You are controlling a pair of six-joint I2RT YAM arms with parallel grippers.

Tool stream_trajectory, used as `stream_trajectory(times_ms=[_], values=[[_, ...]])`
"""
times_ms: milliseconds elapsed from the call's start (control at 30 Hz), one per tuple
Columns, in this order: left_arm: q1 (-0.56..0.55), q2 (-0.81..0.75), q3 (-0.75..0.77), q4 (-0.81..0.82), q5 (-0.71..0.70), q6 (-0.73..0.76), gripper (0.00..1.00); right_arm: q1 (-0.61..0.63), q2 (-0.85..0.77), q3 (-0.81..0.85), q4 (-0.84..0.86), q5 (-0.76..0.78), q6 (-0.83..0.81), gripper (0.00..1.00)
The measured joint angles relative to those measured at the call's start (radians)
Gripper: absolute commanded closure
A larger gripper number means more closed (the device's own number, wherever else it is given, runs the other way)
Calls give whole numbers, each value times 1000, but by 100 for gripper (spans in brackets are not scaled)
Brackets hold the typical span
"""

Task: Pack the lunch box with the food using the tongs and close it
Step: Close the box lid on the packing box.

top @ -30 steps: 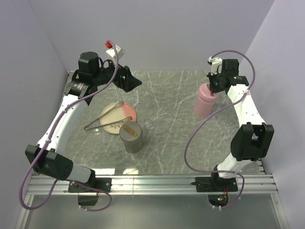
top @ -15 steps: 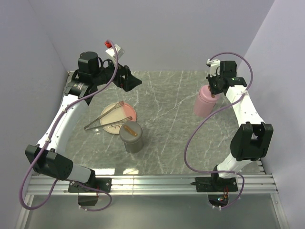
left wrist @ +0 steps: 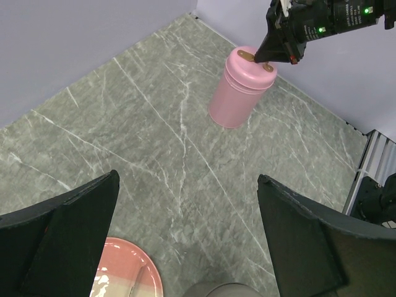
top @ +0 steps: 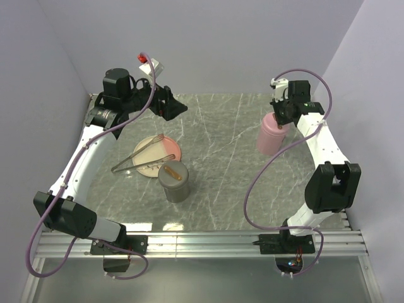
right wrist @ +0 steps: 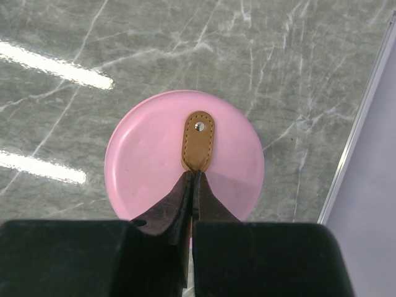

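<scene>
Lunch box (right wrist: 148,161), pink: we are pinching lid's brown tab (right wrist: 198,139) with right claw (right wrist: 193,178), clamped on it; we are pressing lid down to close box. Left claw (left wrist: 189,179) gaping above tabletop (left wrist: 154,124).

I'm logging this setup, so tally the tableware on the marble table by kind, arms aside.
Cylindrical canisters: 2, the pink lidded canister and the grey lidded canister
Round pink plate: 1
Slim silver metal tongs: 1
Total: 4
</scene>
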Motion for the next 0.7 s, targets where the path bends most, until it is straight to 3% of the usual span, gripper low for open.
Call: stream_trajectory(times_ms=[700], values=[[0,0,0,1,1,-5,1,37,27,-5,2,37,-45,100]])
